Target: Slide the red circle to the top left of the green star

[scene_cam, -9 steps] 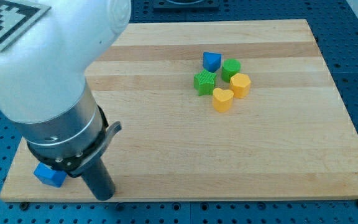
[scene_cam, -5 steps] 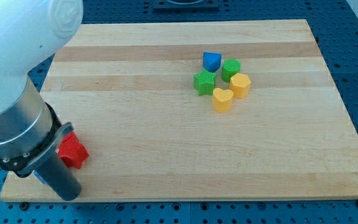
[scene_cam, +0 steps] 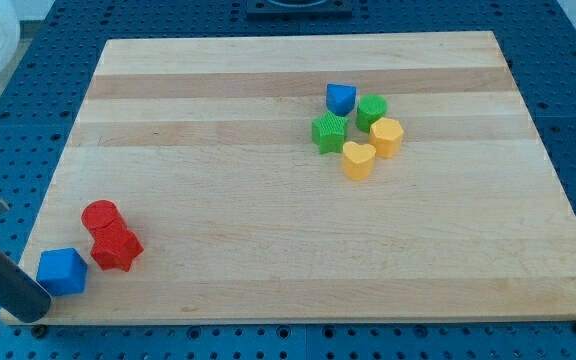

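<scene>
The red circle [scene_cam: 99,215] lies near the board's bottom left corner, touching a second red block [scene_cam: 117,247] of jagged shape just below it. The green star [scene_cam: 329,131] sits right of centre, far from the red circle. My tip [scene_cam: 32,314] is at the board's bottom left edge, just below and left of a blue cube [scene_cam: 61,271], apart from the red circle.
Around the green star are a blue block [scene_cam: 340,97], a green round block [scene_cam: 372,109], a yellow hexagon-like block [scene_cam: 387,136] and a yellow heart [scene_cam: 358,159]. The wooden board [scene_cam: 268,230] lies on a blue perforated table.
The arm has swung left, uncovering the red circle, the other red block and the blue cube. The blocks by the star have not moved.
</scene>
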Controlling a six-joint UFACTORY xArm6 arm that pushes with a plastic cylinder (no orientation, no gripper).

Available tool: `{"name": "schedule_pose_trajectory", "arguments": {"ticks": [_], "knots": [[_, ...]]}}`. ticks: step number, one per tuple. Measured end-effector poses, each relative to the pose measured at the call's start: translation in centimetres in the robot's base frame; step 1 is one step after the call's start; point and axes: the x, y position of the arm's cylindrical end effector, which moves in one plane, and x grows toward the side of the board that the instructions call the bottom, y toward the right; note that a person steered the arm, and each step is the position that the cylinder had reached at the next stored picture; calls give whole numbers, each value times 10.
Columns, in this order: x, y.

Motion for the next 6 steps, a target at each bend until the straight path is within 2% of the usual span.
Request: {"name": "schedule_pose_trajectory", "arguments": {"ticks": [2,6], "knots": [[-3,1],[-59,33]]}}
